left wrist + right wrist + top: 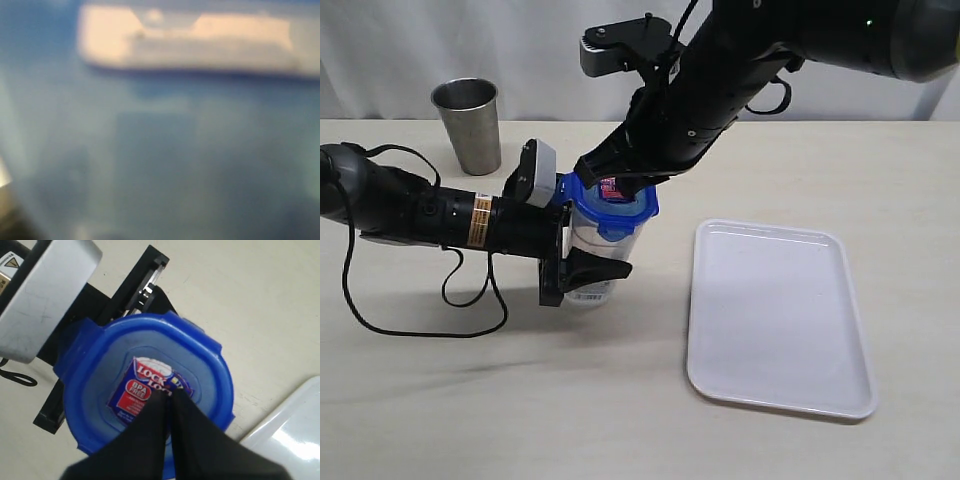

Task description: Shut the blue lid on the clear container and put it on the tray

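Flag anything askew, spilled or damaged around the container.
Nothing looks spilled or damaged. The blue lid sits on the clear container, which stands upright in the left fingers; the shut right fingers meet the lid's label. The tray lies flat beside it. Only the left wrist view is odd: a close blur.

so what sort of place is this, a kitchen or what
Probably a robot lab bench, not a kitchen: a plain pale table against a white curtain, a left arm and right arm working over it, and a few props: a steel cup, a white tray, a clear container.
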`<state>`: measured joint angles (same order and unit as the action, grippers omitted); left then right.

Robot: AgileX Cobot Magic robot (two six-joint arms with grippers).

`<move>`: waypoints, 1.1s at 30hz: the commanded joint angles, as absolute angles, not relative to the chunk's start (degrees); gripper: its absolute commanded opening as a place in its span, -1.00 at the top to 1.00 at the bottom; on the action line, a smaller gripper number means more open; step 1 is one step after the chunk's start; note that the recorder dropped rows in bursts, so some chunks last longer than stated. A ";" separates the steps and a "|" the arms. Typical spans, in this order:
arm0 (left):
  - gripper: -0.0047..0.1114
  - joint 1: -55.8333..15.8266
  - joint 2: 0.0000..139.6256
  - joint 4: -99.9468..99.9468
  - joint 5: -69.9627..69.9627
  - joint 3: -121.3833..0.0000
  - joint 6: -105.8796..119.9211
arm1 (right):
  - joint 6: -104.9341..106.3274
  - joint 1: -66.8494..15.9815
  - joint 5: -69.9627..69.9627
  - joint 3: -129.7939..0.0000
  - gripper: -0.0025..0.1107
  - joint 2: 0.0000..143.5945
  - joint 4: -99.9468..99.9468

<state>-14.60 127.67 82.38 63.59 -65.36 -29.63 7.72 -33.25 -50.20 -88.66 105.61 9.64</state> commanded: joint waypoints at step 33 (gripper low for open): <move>-0.21 -14.64 126.92 77.39 69.96 -65.38 -28.54 | 1.72 -33.17 -55.74 -89.19 0.88 107.22 -2.14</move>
<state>-14.60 127.77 80.25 65.37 -65.17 -28.64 2.08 -33.25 -54.21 -89.43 105.94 -1.96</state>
